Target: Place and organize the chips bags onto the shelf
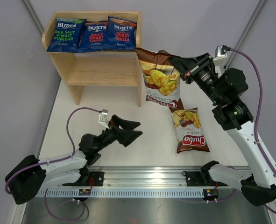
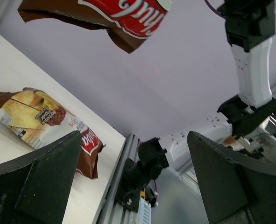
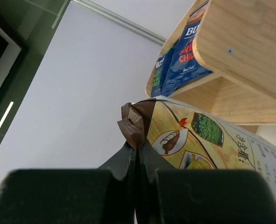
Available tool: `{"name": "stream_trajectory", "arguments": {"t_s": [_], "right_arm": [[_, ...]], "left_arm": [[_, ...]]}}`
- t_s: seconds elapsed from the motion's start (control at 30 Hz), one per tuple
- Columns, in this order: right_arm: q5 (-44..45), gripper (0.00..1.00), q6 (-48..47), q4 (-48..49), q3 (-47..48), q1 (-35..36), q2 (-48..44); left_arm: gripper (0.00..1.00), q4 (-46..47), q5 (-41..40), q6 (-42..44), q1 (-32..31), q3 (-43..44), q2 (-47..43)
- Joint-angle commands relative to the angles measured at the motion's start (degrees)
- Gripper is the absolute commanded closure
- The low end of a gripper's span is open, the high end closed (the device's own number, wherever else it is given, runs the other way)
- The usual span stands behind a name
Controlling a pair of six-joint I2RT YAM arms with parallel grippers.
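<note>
Three blue Burts bags lie side by side on the top of the wooden shelf; two of them show in the right wrist view. My right gripper is shut on the brown top seam of a Chuba bag and holds it in the air just right of the shelf's side panel. The seam shows pinched between the fingers in the right wrist view. A second Chuba bag lies flat on the table. My left gripper is open and empty, well above the table.
The shelf's lower tier has nothing on it. The aluminium rail with the arm bases runs along the near edge. A grey wall stands behind the shelf.
</note>
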Motion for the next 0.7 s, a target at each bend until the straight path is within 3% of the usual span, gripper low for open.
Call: {"name": "stream_trajectory", "arguments": {"t_s": [0.0, 0.33, 0.67], "right_arm": [[0.0, 1.00, 2.3, 4.2, 6.9, 2.6, 2.4], [1.5, 1.00, 2.1, 4.9, 14.4, 11.5, 9.2], [3.3, 1.00, 2.1, 7.5, 15.4, 16.5, 10.2]], "left_arm": [[0.01, 28.3, -7.4, 2.7, -1.0, 6.0, 6.0], [0.01, 28.4, -15.2, 5.8, -1.7, 12.1, 10.4], [0.01, 28.4, -11.0, 13.0, -1.8, 16.9, 6.4]]}}
